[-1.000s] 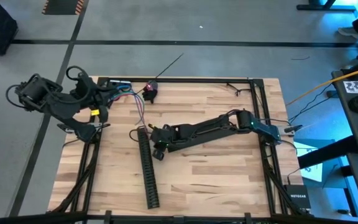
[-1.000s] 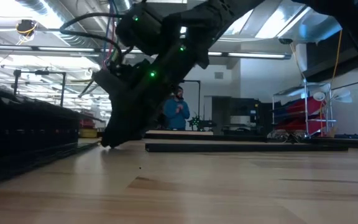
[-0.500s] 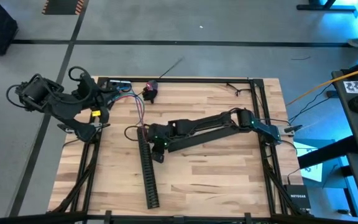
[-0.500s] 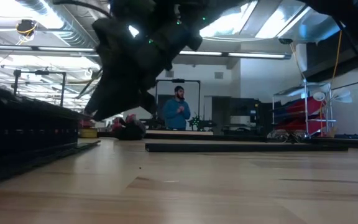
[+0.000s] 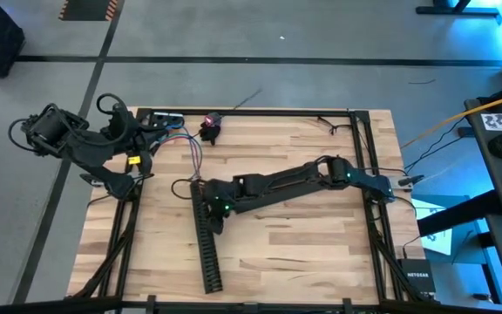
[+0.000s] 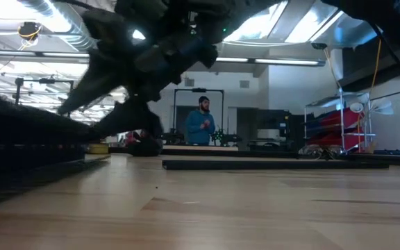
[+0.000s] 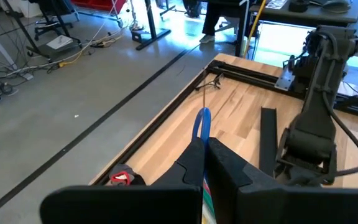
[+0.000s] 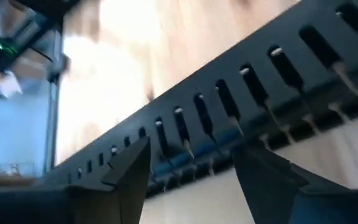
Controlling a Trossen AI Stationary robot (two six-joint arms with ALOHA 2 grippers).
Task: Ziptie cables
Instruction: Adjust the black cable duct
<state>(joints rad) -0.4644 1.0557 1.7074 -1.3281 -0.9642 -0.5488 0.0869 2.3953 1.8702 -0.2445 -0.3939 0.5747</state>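
The right tool (image 5: 200, 194) is hovering with its fingers spread, grasping nothing, over the far end of the slotted channel (image 5: 206, 235), whose long axis is running near-to-far across the surface (image 5: 303, 244). The cables (image 5: 186, 144) are running down to the far end of the channel from the left tool (image 5: 159, 133) (clenched on the cables, the blue wire (image 7: 201, 124) looping out past its fingertips). No zipties are showing clearly.

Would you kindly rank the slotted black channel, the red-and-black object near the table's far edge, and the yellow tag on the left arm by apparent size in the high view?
1. Slotted black channel, by far the longest.
2. Red-and-black object.
3. Yellow tag, much smaller.
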